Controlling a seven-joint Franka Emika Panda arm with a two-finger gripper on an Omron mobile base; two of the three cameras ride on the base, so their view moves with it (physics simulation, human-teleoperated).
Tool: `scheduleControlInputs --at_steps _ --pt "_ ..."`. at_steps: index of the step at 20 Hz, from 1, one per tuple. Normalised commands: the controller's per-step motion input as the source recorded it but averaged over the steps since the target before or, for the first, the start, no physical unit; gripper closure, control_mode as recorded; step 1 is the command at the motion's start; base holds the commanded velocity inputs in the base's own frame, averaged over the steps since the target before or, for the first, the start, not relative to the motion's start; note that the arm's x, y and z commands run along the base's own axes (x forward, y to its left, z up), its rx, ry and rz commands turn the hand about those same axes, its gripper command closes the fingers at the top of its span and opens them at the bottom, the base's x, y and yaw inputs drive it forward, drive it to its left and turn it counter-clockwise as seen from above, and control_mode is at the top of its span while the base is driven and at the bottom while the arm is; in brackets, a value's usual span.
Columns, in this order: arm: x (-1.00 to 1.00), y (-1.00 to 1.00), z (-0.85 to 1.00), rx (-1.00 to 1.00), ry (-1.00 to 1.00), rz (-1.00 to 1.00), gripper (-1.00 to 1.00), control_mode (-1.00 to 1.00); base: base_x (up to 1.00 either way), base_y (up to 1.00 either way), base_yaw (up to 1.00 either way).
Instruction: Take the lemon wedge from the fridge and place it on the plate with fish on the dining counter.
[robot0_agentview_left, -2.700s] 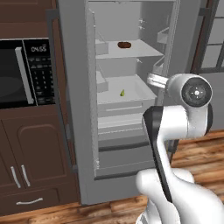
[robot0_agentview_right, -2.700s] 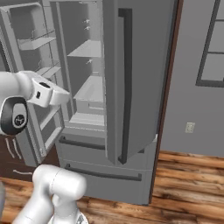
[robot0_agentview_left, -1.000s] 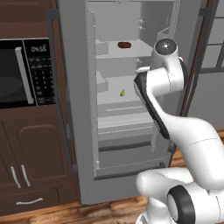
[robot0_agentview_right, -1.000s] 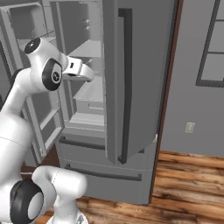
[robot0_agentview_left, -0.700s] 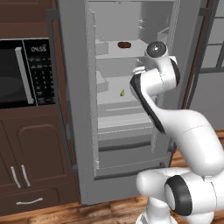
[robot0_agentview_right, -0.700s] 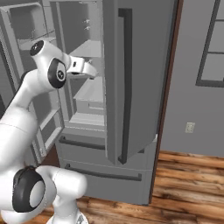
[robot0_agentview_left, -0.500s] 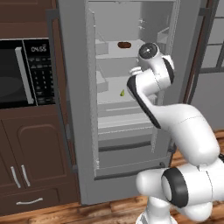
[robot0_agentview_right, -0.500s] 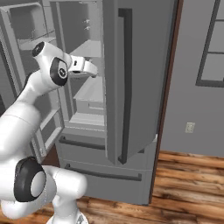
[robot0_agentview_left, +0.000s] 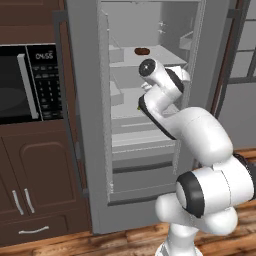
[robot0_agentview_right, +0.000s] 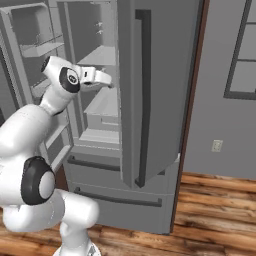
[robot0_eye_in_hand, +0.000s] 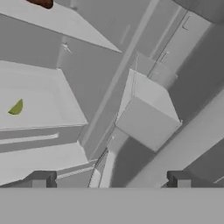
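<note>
Though the fridge (robot0_agentview_left: 90, 125) stands open, the lemon wedge (robot0_eye_in_hand: 16, 107) sits unpicked on its shelf; my fingers (robot0_eye_in_hand: 109, 178) are spread wide, empty (carry to plate & worktop all left).

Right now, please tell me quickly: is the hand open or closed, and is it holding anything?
Hand: open, holding nothing; it is in front of the fridge's shelves, and the lemon wedge lies on a shelf apart from it.
</note>
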Motion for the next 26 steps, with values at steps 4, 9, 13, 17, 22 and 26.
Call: scheduleControlInputs --at_steps 4,9,13,17,22,26 --pt "0.39 -0.17 -0.18 -0.08 0.00 -0.11 -1.00 -1.00 0.00 0.00 0.00" --pt "0.38 -0.22 -0.19 -0.06 0.00 -0.10 -1.00 -1.00 0.00 0.00 0.00" --pt "0.39 -0.19 -0.17 -0.10 -0.01 -0.11 -1.00 -1.00 0.00 0.00 0.00" --pt "0.08 -0.29 -0.16 -0.11 -0.01 -0.17 -1.00 -1.00 0.00 0.00 0.00" --pt "-0.14 -0.60 -0.09 -0.03 0.00 -0.22 -1.00 -1.00 0.00 0.00 0.00" --pt "-0.66 -0.89 -0.03 0.00 0.00 -0.27 -1.00 -1.00 0.00 0.00 0.00"
